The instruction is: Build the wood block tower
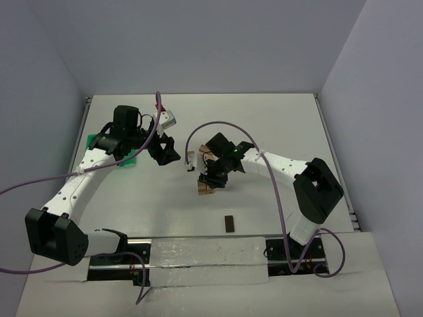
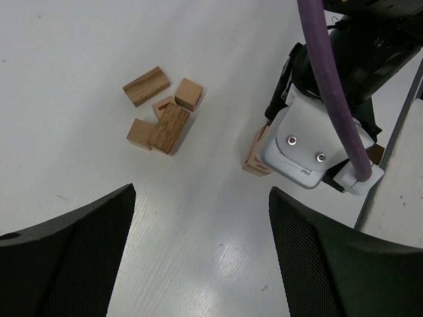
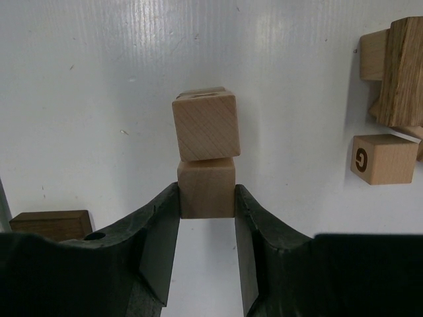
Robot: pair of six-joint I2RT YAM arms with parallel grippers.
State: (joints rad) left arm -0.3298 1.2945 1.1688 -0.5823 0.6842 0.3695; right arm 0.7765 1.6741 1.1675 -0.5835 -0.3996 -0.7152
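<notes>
Evidently a wood block [image 3: 206, 181] is gripped between the closed fingers of the right tool [image 3: 206, 205], touching the next cube of the tower [image 3: 205, 125], presumably to square the layers. The left tool [image 2: 198, 251] is held open and empty above the spare blocks [image 2: 162, 122] on the bench [image 2: 73, 59].

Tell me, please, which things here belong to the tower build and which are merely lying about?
Job: tower; gripped block between the right fingers; loose wood blocks.
Lying about: green bin; purple cable; dark block, probably.
</notes>
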